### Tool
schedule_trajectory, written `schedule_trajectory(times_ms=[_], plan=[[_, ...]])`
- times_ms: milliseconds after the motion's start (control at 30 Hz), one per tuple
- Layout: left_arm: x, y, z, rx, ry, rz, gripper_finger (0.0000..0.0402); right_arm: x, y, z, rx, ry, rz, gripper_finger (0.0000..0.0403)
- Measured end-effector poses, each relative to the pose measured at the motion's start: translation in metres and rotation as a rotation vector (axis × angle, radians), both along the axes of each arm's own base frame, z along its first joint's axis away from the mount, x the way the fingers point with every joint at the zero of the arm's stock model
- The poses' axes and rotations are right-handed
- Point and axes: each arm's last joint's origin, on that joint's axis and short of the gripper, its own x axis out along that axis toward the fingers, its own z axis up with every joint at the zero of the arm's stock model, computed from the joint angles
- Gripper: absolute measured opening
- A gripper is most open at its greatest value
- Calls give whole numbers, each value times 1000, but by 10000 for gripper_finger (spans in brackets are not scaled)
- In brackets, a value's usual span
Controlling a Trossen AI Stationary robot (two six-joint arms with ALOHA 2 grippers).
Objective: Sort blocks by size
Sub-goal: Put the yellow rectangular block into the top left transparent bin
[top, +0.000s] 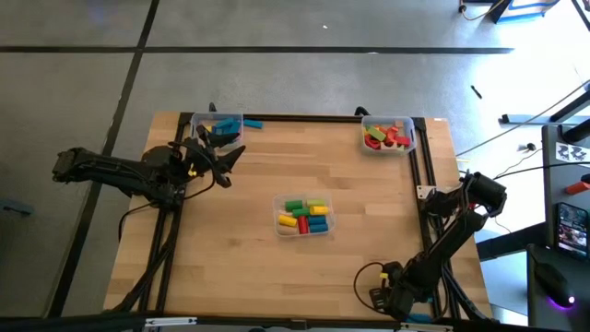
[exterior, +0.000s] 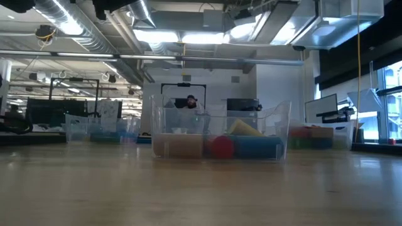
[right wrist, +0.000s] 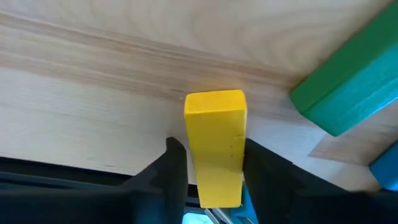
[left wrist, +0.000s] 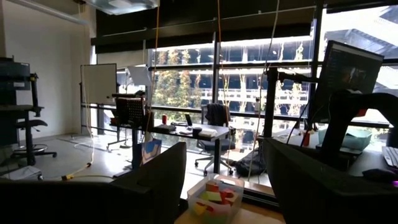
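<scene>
Pale wood tabletop under me, grain running crosswise. My right claw sits at the table's near right corner, its two fingers flanking a yellow block; whether they clamp it yet I cannot tell. Its long axis runs straight out from the claw, between the fingers. A green block lies just beside it, slanted, apart. Farther off, the middle bin holds mixed blocks. My left claw waits half open at the far left, by the far-left bin; the far-right bin holds mostly red pieces.
</scene>
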Motion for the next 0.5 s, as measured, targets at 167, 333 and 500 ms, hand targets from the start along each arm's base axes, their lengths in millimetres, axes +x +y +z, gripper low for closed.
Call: schedule_trajectory(times_ms=[167, 333, 500], plan=[[0, 0, 0, 0, 0, 0, 210, 0, -1, 0, -4, -5, 22, 125], [0, 0, 0, 0, -2, 0, 210, 0, -1, 0, -4, -13, 44, 118], [0, 0, 0, 0, -2, 0, 210, 0, -1, 0, -3, -21, 63, 117]])
